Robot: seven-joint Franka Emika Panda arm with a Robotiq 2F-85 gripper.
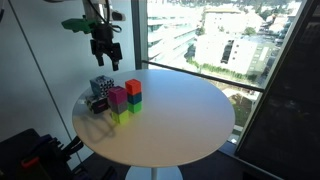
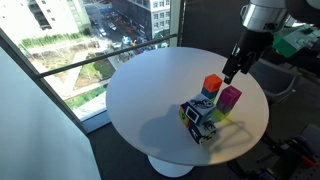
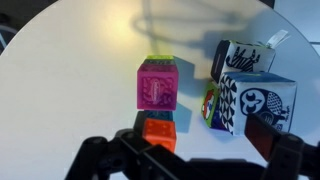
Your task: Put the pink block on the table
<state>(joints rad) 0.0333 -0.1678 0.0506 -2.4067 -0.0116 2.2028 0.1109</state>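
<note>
The pink block sits on top of a yellow-green cube on the round off-white table. It shows in both exterior views. A red cube tops a neighbouring stack right beside it. My gripper is open and empty. It hangs above the blocks and touches none of them. In the wrist view its dark fingers frame the bottom edge.
Two black-and-white patterned cubes stand next to the stacks. The table top spreads wide beside the blocks. A glass window wall stands behind the table.
</note>
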